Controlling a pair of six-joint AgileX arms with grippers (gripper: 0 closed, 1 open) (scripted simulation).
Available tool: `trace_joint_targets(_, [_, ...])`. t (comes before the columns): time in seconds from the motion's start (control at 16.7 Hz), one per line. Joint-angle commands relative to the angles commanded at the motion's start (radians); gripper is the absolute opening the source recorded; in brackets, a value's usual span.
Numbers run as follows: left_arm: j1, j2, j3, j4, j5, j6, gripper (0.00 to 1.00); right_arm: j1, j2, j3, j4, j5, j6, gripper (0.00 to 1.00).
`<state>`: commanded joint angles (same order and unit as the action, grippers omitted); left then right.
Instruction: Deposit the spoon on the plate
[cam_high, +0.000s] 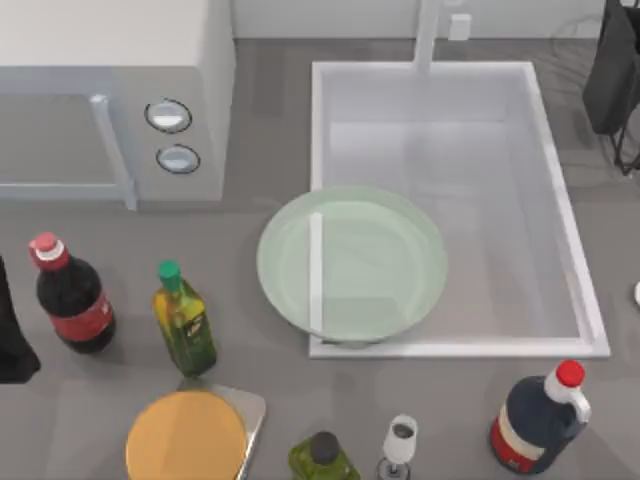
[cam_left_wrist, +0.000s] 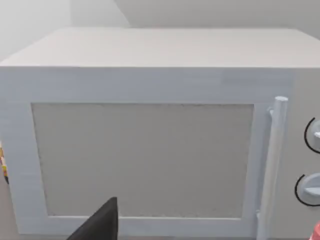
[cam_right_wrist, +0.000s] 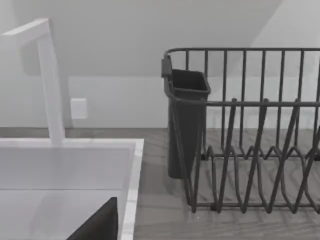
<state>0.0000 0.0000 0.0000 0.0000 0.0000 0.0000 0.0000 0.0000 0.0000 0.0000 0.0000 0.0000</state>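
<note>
Around the plate: sink, microwave, bottles.

**Lighting and picture quality: flat, even, soft**

Top view: bright, diffuse light, no single source evident. Faint soft shadows lie under the plate at 6 o'clock and beside the microwave at 3 o'clock. Plate is translucent; the sink rim reads through it as a pale bar. No hard glare. Bottles at 7 to 8 o'clock carry small dull highlights.

Left wrist view: microwave front evenly lit, top face lighter, edges soft.

Right wrist view: rack dark against pale wall, mild softness throughout. No visible edge distortion.
</note>
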Motion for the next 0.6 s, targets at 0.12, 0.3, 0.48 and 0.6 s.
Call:
trace_joint_targets(0.12, [0.000, 0.000, 0.000, 0.000, 0.000, 0.000, 1.00, 0.000, 0.001, 0.001, -0.001, 0.000, -0.001, 1.00])
trace_joint_targets(0.3, [0.000, 0.000, 0.000, 0.000, 0.000, 0.000, 1.00, -0.012, 0.065, 0.057, -0.054, 0.000, -0.049, 1.00])
trace_joint_targets(0.48, [0.000, 0.000, 0.000, 0.000, 0.000, 0.000, 1.00, -0.039, 0.224, 0.179, -0.172, 0.001, -0.155, 1.00])
trace_joint_targets(0.6, [0.000, 0.000, 0.000, 0.000, 0.000, 0.000, 1.00, -0.063, 0.376, 0.286, -0.274, 0.001, -0.247, 1.00])
